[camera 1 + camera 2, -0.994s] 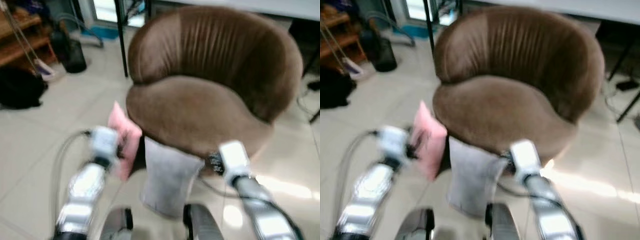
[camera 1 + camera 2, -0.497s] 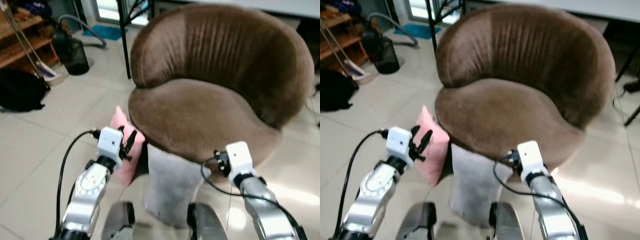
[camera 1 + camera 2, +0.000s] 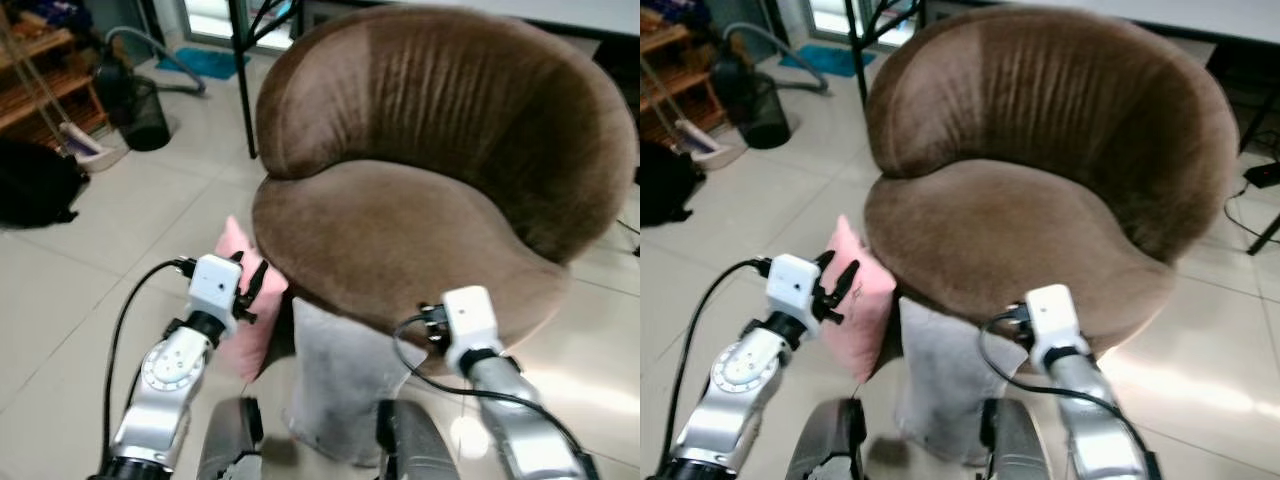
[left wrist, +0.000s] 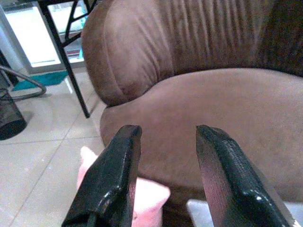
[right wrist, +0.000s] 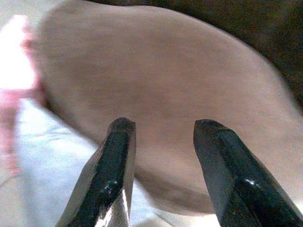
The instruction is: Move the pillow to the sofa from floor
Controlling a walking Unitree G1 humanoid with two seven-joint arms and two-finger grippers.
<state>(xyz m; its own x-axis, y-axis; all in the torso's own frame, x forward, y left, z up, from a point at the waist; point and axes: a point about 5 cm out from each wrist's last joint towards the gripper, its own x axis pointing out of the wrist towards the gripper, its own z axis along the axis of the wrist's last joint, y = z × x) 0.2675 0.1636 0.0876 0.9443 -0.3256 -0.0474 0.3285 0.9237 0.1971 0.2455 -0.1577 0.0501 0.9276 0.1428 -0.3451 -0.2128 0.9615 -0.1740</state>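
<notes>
A pink pillow [image 3: 258, 330] stands on edge on the floor, leaning on the left side of the round brown sofa chair [image 3: 400, 230]. A grey pillow [image 3: 340, 380] leans against the chair's front, to the right of the pink one. My left gripper [image 3: 250, 275] is open, just above the pink pillow's upper edge; in the left wrist view its fingers [image 4: 125, 156] frame the seat, with the pink pillow [image 4: 147, 196] below them. My right gripper [image 5: 161, 124] is open over the seat's front rim, above the grey pillow [image 5: 42, 151]. Neither holds anything.
A black wire bin [image 3: 145, 110], a black bag [image 3: 35, 185] and a wooden shelf [image 3: 40, 75] stand at the back left. A black metal table leg [image 3: 240, 70] rises behind the chair. Bare tiled floor [image 3: 90, 290] lies to the left.
The blurred view of a second ago has sharpened and shifted a little. Both grippers keep roughly the same places by the pillows, and both pillows stay on the floor.
</notes>
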